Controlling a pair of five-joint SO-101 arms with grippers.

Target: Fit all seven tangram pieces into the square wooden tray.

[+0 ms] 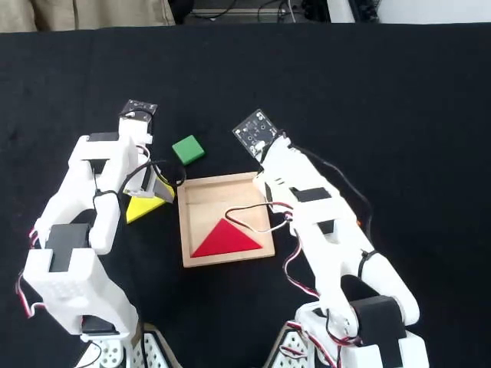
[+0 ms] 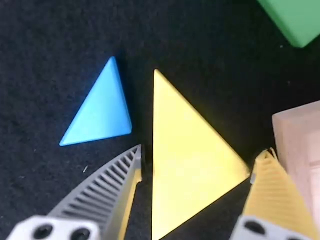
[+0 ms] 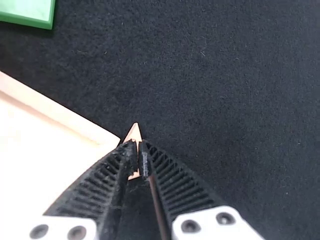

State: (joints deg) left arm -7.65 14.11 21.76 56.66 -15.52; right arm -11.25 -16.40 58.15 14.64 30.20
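The left gripper [image 2: 202,151] is nearest in the left wrist view, with its jaws spread wide. Its grey ribbed finger [image 2: 112,185] lies just beside the long straight edge of the flat yellow triangular tangram piece [image 2: 185,165]. Its yellow-tinted ribbed finger [image 2: 272,192] stands by the opposite corner, so the piece lies flat on the cloth between the two. A thin dark gap shows between the grey finger and the piece, and nothing is clamped. Just past the grey finger lies a smaller flat blue triangular piece [image 2: 100,110], separated from the yellow one by a narrow strip of cloth.

The right gripper [image 3: 137,149] has black ribbed fingers whose tips are pressed together with barely a slit between them. It sits right at the far corner of the square wooden tray [image 1: 205,201] on that arm's side. Whether the tips pinch the rim cannot be told.

In the high view, a flat red triangular piece [image 1: 225,239] lies inside the tray. Its long edge runs along the near rim, its apex points toward the middle, and there is bare wood beyond it. The yellow piece lies outside the tray, just beside its left wall. Farther out, a flat green square piece [image 1: 188,149] rests on the black cloth-covered table [image 1: 383,115], past the tray's far left corner and apart from it.
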